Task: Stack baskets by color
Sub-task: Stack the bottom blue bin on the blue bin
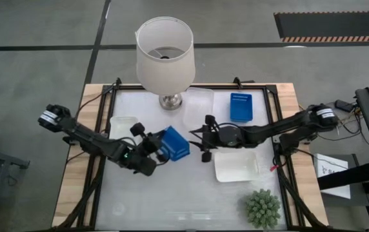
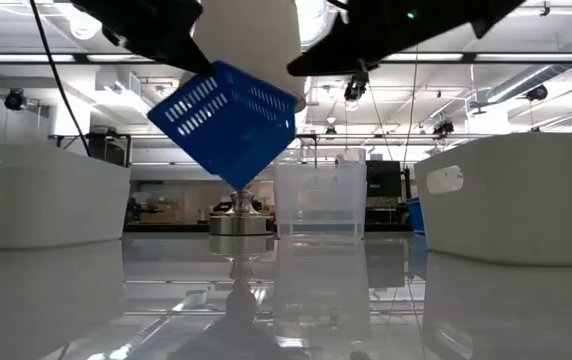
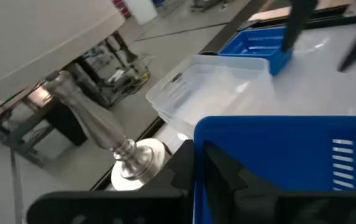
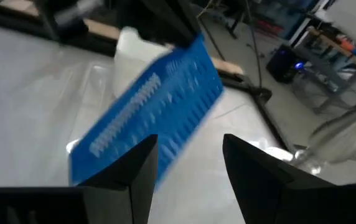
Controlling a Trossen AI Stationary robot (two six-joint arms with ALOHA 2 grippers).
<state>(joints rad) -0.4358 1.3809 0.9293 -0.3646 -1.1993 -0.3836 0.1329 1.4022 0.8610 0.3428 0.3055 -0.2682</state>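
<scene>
A bright blue basket [image 1: 175, 143] hangs tilted above the table's middle, one corner lowest [image 2: 228, 128]. My left gripper [image 1: 158, 149] is shut on it from the left. My right gripper [image 1: 201, 138] stands open just right of the basket, fingers apart [image 4: 189, 152] with the basket [image 4: 159, 106] ahead of them and untouched. A second blue basket [image 1: 240, 106] rests on its base at the far right. A clear basket [image 1: 197, 107] sits beside the lamp. One white basket [image 1: 236, 165] lies right of centre and another [image 1: 123, 125] at the left. My left gripper holds the blue basket by one side wall at its rim [image 3: 198, 140]. One finger [image 3: 228, 177] is inside the basket and the other [image 3: 179, 167] outside. The fingers come nearly level from the table's left. The basket is lifted clear of the table and tilted.
A lamp with a white shade [image 1: 165, 48] and metal foot [image 1: 170, 100] stands at the far middle. A spiky green plant [image 1: 262, 207] sits at the near right corner. A black frame [image 1: 281, 122] borders the white tabletop.
</scene>
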